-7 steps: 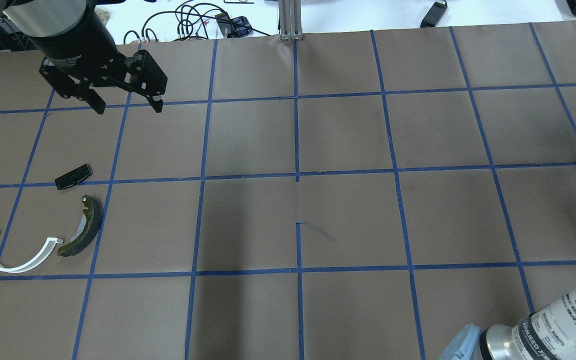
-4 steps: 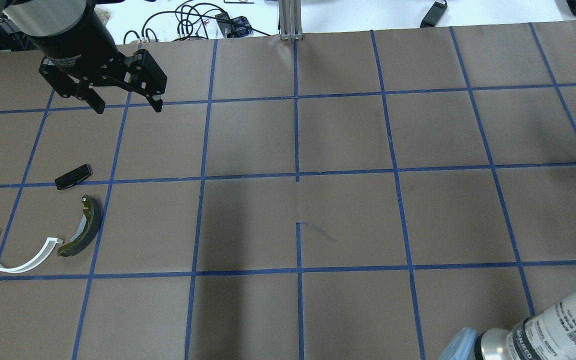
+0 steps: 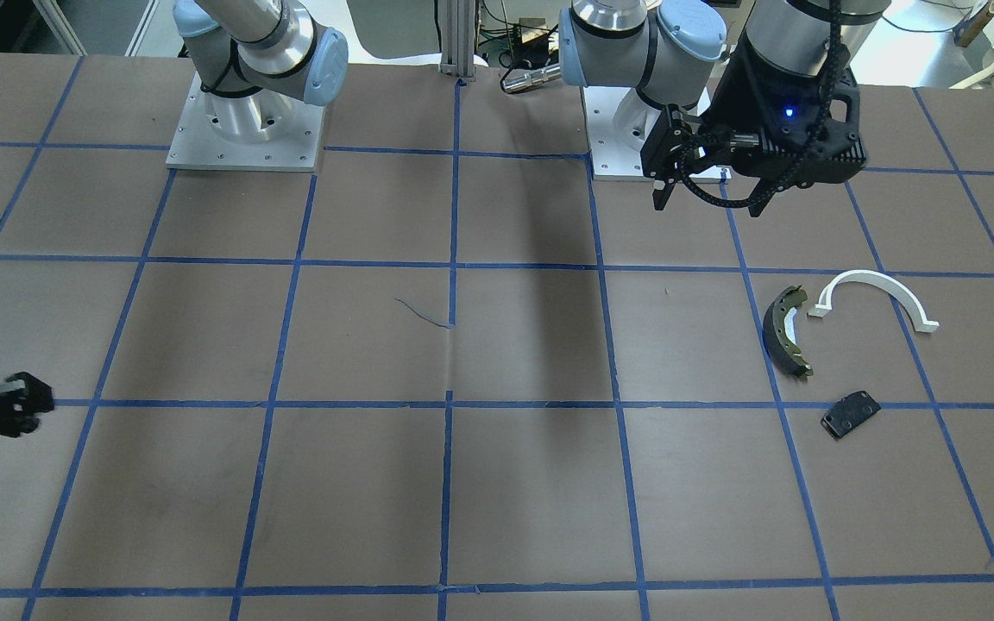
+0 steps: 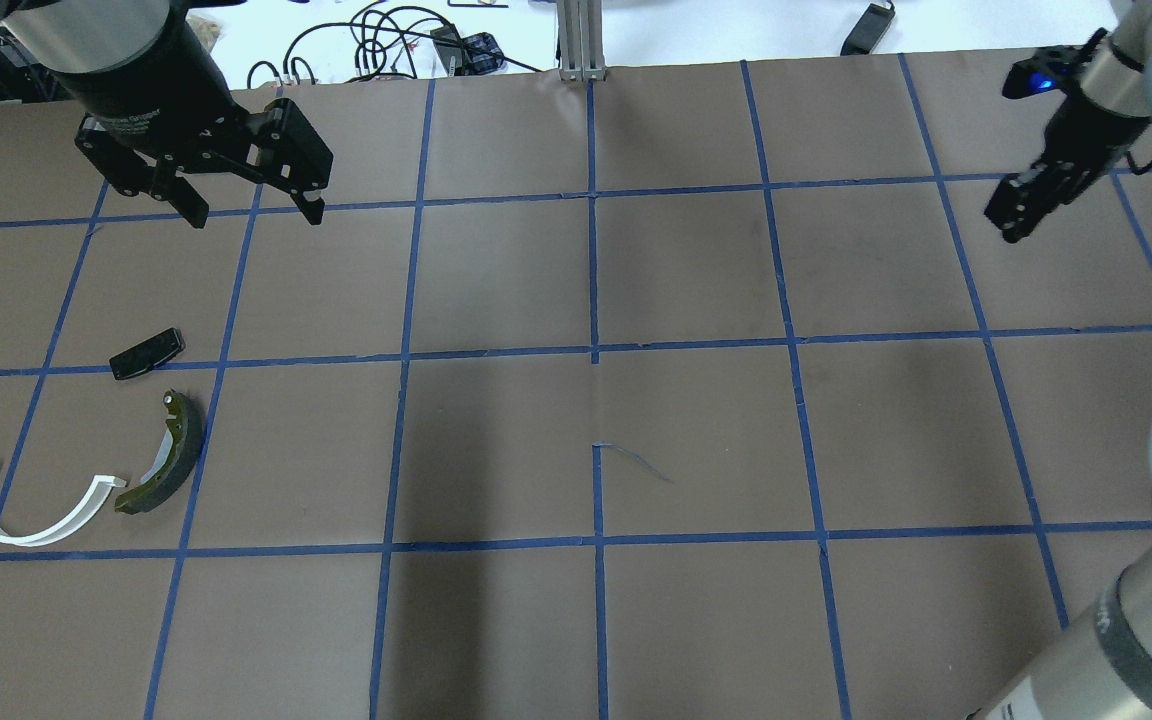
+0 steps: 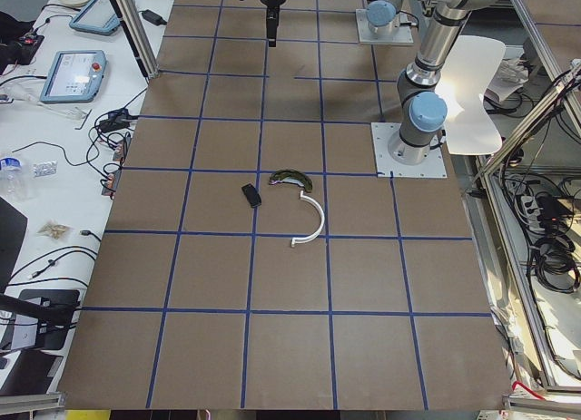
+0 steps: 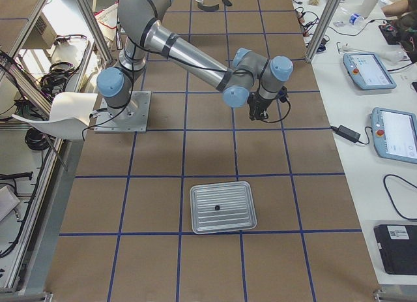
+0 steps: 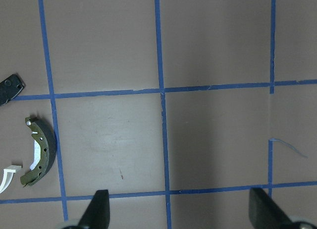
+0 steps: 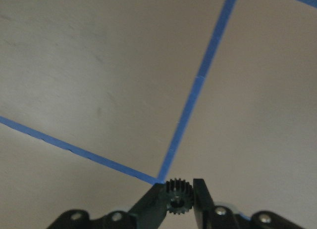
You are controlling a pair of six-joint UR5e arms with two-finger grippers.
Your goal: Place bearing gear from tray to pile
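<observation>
We see the right tool [image 8: 179, 185] pinching the small black bearing gear [image 8: 178, 195] between its fingertips, held above the brown worktop [image 4: 696, 430] near its far right corner and apart from the metal tray [image 6: 203, 196], which lies near the right edge. The left tool [image 4: 256, 213] hangs spread wide near the far left corner. The pile lies by the left edge: a black plate [image 4: 147, 354], an olive brake shoe [image 4: 176, 458] and, just beside it, a white arc [image 3: 865, 277].
</observation>
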